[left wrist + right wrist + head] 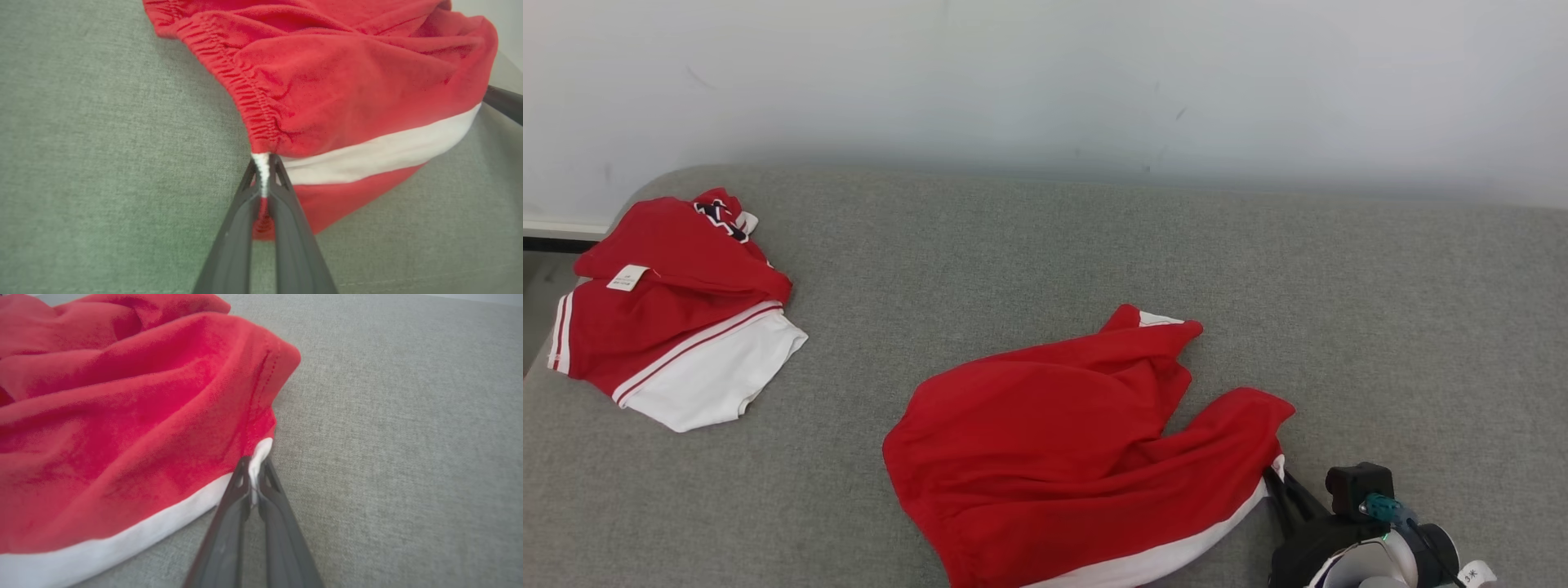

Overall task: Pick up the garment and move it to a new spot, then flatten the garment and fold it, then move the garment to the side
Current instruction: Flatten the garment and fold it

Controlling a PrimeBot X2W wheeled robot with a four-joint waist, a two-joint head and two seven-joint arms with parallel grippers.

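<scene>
Here the red shorts (1078, 441) lie rumpled at lower centre on the grey cushion (1339, 286); left fingers (239, 216) pinch the waistband's white-stripe end, right fingers (233, 506) clamp the hem's white corner, likely to lift both ends and carry them

The head camera looks forward and down from well above the grey fabric surface (1339, 286), far enough back to include the wall (1045, 82) behind it. Each wrist camera sits low and very near the surface, facing along its own tool: left tool (263, 163), right tool (253, 467). All three views share the red garment (1078, 457) (each wrist view shows one end of its white band at close range). The head view also catches the right tool at its lower right.
</scene>
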